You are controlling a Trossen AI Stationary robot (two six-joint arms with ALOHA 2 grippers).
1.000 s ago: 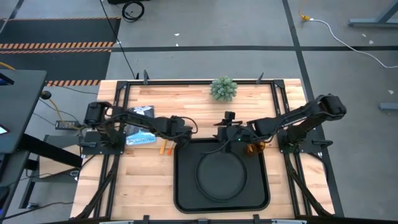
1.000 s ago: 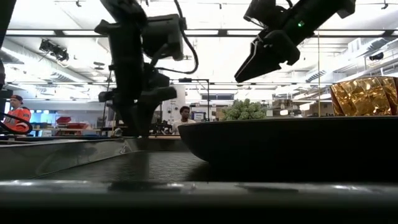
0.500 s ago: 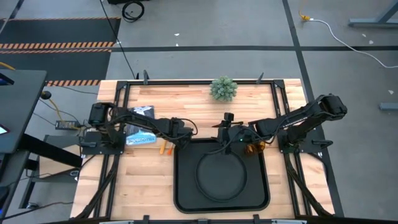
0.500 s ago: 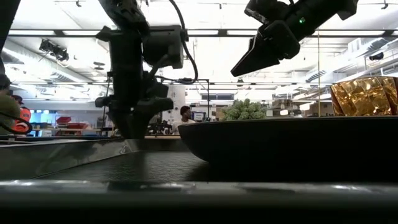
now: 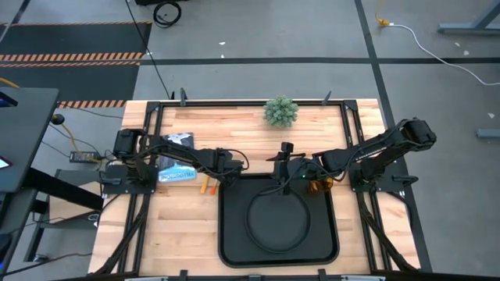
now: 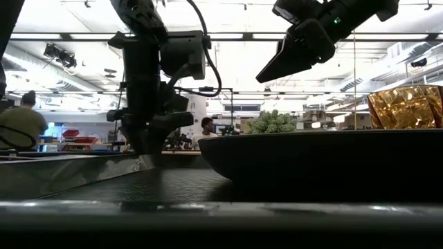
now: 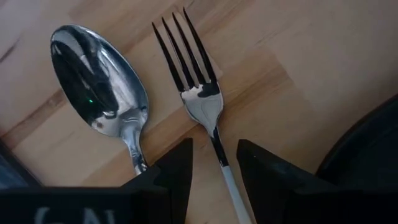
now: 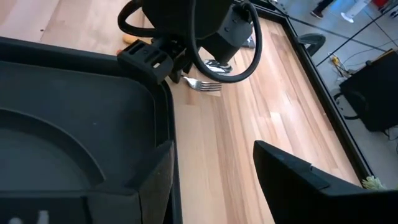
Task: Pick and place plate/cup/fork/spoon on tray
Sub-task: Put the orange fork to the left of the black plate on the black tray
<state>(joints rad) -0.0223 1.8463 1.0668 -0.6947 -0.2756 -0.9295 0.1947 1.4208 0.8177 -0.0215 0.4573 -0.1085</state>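
Two utensils: the fork (image 7: 200,102) and the spoon (image 7: 102,87) lie side by side on the bare wooden table (image 5: 176,226), close together with a thin strip of wood between them.
Fork direction: in the left wrist view its tines point to the upper left of the frame, and its thin handle runs down to the bottom middle. Its long axis is a little tilted.
Spoon direction: its shiny bowl sits at the upper left of that frame, and its neck runs down toward the bottom, almost in line with the fork.
Left gripper (image 7: 213,163): it hangs low over the fork handle, one dark finger on each side of it. The fingers are a narrow way apart and do not pinch the handle.
Tray (image 5: 233,238): it fills the lower middle of the high view. Its left rim is just beside the utensils, so there is little room on that side.
Plate (image 5: 277,220): it lies flat inside the tray, near the middle.
Cup (image 5: 318,186): it stands at the tray's upper right corner, just inside the rim.
Right gripper (image 5: 283,181): it hovers over the tray's upper edge with its fingers part open, holding nothing.
Open room: bare wood lies at the lower left of the high view, left of the tray.
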